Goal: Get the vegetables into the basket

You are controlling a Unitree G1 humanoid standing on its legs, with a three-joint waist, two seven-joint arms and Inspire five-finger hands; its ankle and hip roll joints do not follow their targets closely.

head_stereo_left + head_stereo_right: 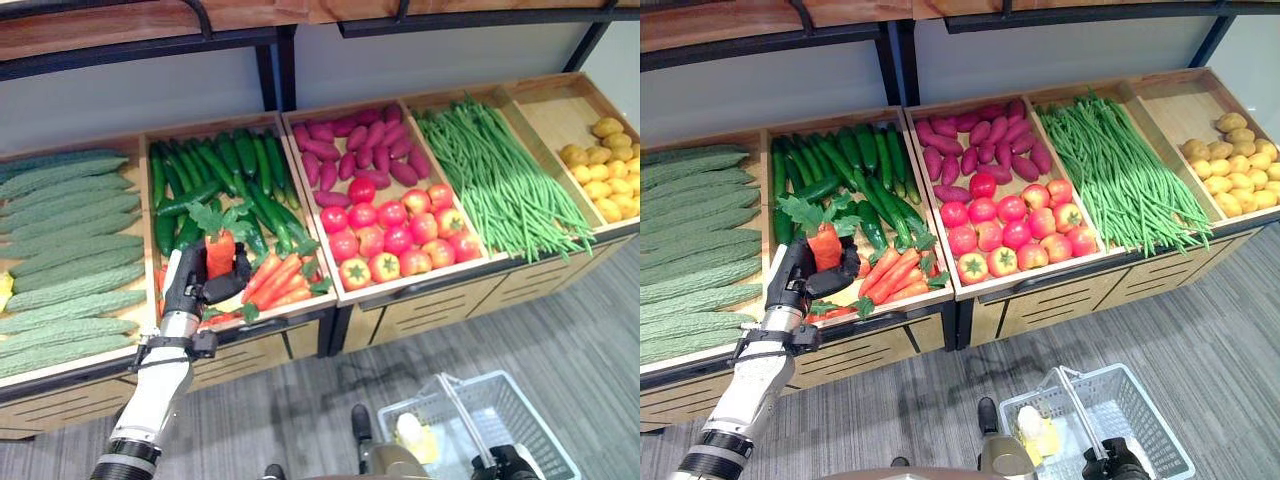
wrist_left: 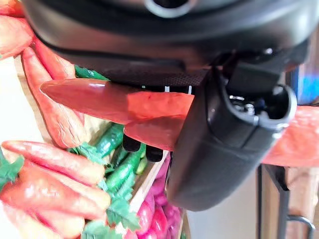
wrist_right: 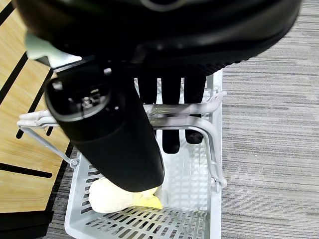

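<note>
Produce stand ahead — my left hand (image 1: 195, 280) grips a carrot (image 1: 220, 252) over its crate, right hand (image 3: 169, 107) curled on the basket (image 1: 520, 420) handle, one pale item (image 3: 117, 195) inside, most work left.

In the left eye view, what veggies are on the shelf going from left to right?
Pale green bumpy gourds → dark green cucumbers → purple sweet potatoes → long green beans → yellow potatoes.

Five wooden crates (image 1: 300, 306); one basket (image 1: 520, 420); about fourteen tomatoes (image 1: 398, 240).
</note>
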